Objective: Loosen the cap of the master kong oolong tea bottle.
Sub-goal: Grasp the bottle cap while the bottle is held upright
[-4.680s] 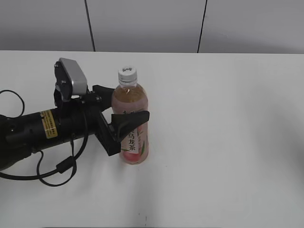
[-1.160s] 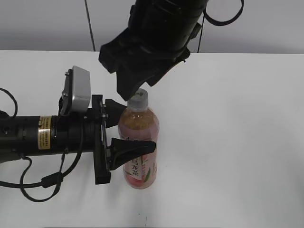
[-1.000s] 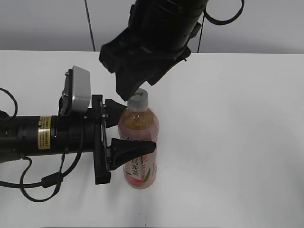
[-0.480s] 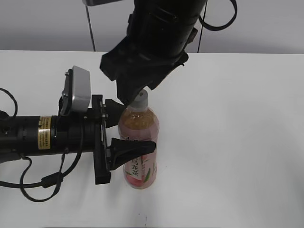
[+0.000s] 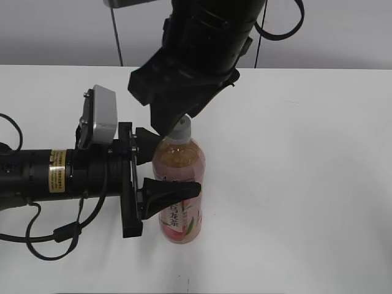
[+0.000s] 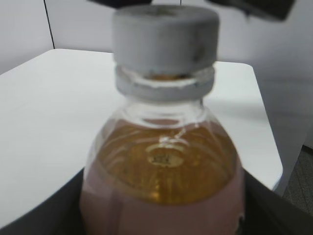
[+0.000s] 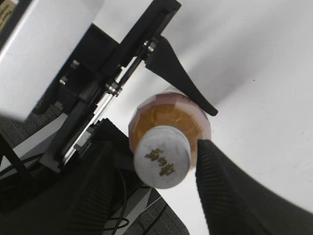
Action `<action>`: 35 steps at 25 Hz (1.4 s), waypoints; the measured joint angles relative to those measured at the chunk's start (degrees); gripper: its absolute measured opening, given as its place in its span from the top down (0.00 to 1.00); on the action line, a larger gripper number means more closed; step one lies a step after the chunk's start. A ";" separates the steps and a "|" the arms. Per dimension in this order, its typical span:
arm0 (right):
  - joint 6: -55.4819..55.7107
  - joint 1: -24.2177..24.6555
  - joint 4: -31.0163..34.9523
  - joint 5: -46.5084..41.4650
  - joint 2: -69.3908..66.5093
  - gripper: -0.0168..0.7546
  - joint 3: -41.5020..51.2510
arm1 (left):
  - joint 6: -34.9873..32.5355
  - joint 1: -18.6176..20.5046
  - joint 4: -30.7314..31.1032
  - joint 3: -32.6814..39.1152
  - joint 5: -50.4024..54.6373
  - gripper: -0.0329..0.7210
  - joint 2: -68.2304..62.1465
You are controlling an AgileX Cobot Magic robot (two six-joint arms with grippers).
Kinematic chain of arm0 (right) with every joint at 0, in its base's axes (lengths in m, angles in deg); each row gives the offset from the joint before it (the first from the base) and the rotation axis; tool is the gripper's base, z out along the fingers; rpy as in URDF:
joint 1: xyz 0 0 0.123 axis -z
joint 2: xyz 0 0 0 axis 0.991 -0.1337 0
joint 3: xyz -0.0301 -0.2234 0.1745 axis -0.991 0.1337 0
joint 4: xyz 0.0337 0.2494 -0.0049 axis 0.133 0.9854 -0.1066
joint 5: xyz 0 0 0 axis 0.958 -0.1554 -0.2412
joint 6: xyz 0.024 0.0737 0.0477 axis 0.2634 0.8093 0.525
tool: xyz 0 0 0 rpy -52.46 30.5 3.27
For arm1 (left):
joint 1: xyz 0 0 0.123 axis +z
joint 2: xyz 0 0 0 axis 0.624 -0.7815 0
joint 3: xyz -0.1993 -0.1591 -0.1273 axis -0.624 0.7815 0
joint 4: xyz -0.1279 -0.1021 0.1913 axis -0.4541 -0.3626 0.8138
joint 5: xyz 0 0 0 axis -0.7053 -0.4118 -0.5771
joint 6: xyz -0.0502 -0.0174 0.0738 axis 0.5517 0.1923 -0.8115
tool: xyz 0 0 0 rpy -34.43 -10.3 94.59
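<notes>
You have the master kong oolong tea bottle [image 5: 179, 190] upright on the white table [image 5: 306, 184], clamped at mid-body between the fingers of your left gripper [image 5: 160, 176]. Your right gripper [image 5: 177, 119] sits directly over the cap [image 5: 182, 130], covering most of it; its jaws are open, with a finger on either side of the cap.

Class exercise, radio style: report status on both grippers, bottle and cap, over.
Left gripper shut on bottle, upright on table. Right gripper open, fingers either side of cap, not yet closed. Nothing obstructing.
</notes>
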 joint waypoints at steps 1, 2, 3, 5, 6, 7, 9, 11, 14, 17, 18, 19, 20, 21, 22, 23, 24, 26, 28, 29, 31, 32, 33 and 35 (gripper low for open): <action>-0.06 0.00 0.00 0.00 0.00 0.45 0.00 | 0.00 0.00 0.00 0.00 0.00 0.34 0.00; -0.12 0.00 0.00 0.00 0.00 0.45 0.00 | 0.00 0.00 0.00 0.00 0.00 0.34 0.00; -0.24 0.00 0.05 0.00 0.00 0.45 0.00 | 0.00 0.00 0.00 0.00 0.00 0.34 0.00; -0.35 0.00 0.05 0.00 0.00 0.45 0.00 | 0.00 0.00 0.00 0.00 0.00 0.34 0.00; -0.34 0.00 0.05 0.00 0.00 0.45 0.00 | 0.00 0.00 0.00 0.00 0.00 0.34 0.00; -0.42 0.00 0.05 0.00 0.00 0.45 0.00 | 0.00 0.00 0.00 0.00 0.00 0.34 0.00; -0.56 0.00 0.05 0.00 0.00 0.45 0.00 | 0.00 0.00 0.00 0.00 0.00 0.34 0.00; -0.69 0.00 0.05 0.00 0.00 0.45 0.00 | 0.00 0.00 0.00 0.00 0.00 0.34 0.00; -0.75 0.00 -0.07 0.00 0.00 0.45 0.00 | 0.00 0.00 0.00 0.00 0.00 0.34 0.00; -0.75 0.00 -0.13 0.00 0.00 0.45 0.00 | 0.00 0.00 0.00 0.00 0.00 0.34 0.00; -0.75 0.00 -0.13 0.00 -0.05 0.45 0.00 | 0.00 0.00 0.00 0.00 0.00 0.34 0.00; -0.81 0.00 -0.13 0.00 -0.12 0.45 0.00 | 0.00 0.00 0.00 0.00 0.00 0.34 0.00; -0.81 0.00 -0.13 0.00 -0.19 0.45 0.00 | 0.00 0.00 0.00 0.00 0.00 0.34 0.00; -0.88 0.00 -0.26 -0.07 -0.33 0.45 0.00 | 0.00 0.00 0.00 0.00 0.00 0.34 0.00; -0.93 0.00 -0.39 -0.07 -0.59 0.45 0.00 | 0.00 0.00 0.00 0.00 0.00 0.34 0.00; -0.93 0.00 -0.52 -0.07 -0.94 0.45 0.00 | 0.00 0.00 0.00 0.00 0.00 0.34 0.00; -0.93 0.00 -0.51 -0.07 -1.19 0.45 0.00 | 0.00 0.00 0.00 0.00 0.00 0.34 0.00; -0.93 0.00 -0.51 -0.07 -1.86 0.45 0.00 | 0.00 0.00 0.00 0.00 0.00 0.34 0.00; -0.93 0.00 -0.55 -0.01 -2.13 0.45 0.00 | 0.00 0.00 0.00 0.00 0.00 0.34 0.00; -0.93 0.00 -0.55 -0.01 -2.19 0.45 0.00 | 0.00 0.00 0.00 0.00 0.00 0.34 0.00; -0.97 0.00 -0.55 -0.01 -2.19 0.47 0.00 | 0.00 0.00 0.00 0.00 0.00 0.34 0.00; -0.97 0.00 -0.55 -0.01 -2.19 0.50 0.00 | 0.00 0.00 0.00 0.00 0.00 0.34 0.00; -1.07 0.00 -0.55 -0.01 -2.19 0.54 0.00 | 0.00 0.00 0.00 0.00 0.00 0.34 0.00; -1.53 0.00 -0.81 -0.01 -2.19 0.61 0.00 | 0.00 0.00 -0.06 0.00 0.00 0.34 0.00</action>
